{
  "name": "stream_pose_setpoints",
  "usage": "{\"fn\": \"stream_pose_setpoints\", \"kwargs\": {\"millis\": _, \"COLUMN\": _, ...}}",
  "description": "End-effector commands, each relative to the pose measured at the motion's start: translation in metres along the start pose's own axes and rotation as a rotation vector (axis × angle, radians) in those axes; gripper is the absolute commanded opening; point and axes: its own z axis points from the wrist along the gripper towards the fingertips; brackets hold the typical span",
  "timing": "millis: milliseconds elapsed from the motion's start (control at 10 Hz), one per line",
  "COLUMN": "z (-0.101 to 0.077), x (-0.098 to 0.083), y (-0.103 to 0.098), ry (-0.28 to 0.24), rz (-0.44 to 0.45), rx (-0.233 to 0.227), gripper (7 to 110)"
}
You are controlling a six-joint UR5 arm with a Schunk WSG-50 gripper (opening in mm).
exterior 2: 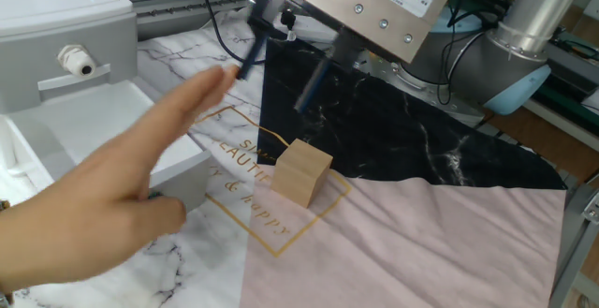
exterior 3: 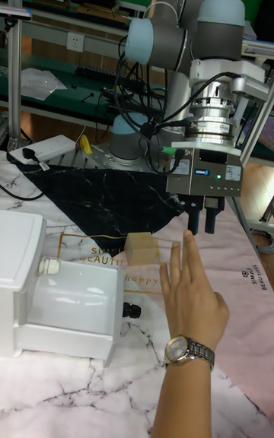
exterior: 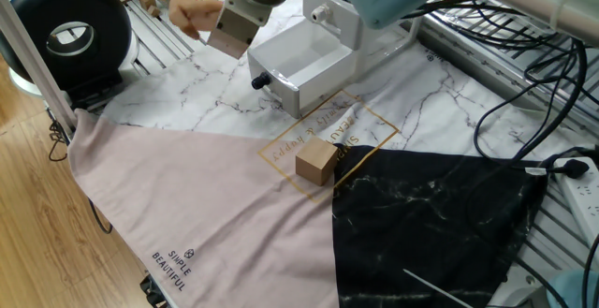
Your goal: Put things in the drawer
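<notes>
Bright even light; person's hand (exterior 2: 112,205) motion-blurred.

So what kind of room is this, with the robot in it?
Probably a robotics lab or workshop. A big robot arm stands at the table, loose cables and a power strip lie beside it, and a person's hand reaches in by the white drawer.
</notes>
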Motion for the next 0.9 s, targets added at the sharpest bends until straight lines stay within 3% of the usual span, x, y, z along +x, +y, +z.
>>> {"fn": "stream_pose_setpoints", "kwargs": {"millis": 0, "z": -0.001, "x": -0.001, "y": 0.001, "ry": -0.002, "rz": 0.015, "rx": -0.002, "gripper": 22}}
{"fn": "stream_pose_setpoints", "kwargs": {"millis": 200, "z": -0.001, "x": -0.001, "y": 0.008, "ry": -0.002, "rz": 0.049, "rx": -0.02, "gripper": 22}}
{"fn": "stream_pose_setpoints", "kwargs": {"millis": 400, "z": 0.002, "x": 0.016, "y": 0.025, "ry": 0.08, "rz": 0.107, "rx": -0.054, "gripper": 22}}
{"fn": "stream_pose_setpoints", "kwargs": {"millis": 500, "z": 0.006, "x": 0.021, "y": 0.023, "ry": 0.098, "rz": 0.11, "rx": -0.045, "gripper": 22}}
{"fn": "stream_pose_setpoints", "kwargs": {"millis": 600, "z": 0.005, "x": 0.032, "y": 0.026, "ry": 0.138, "rz": 0.124, "rx": -0.057, "gripper": 22}}
{"fn": "stream_pose_setpoints", "kwargs": {"millis": 800, "z": -0.006, "x": 0.064, "y": 0.054, "ry": 0.275, "rz": 0.229, "rx": -0.143, "gripper": 22}}
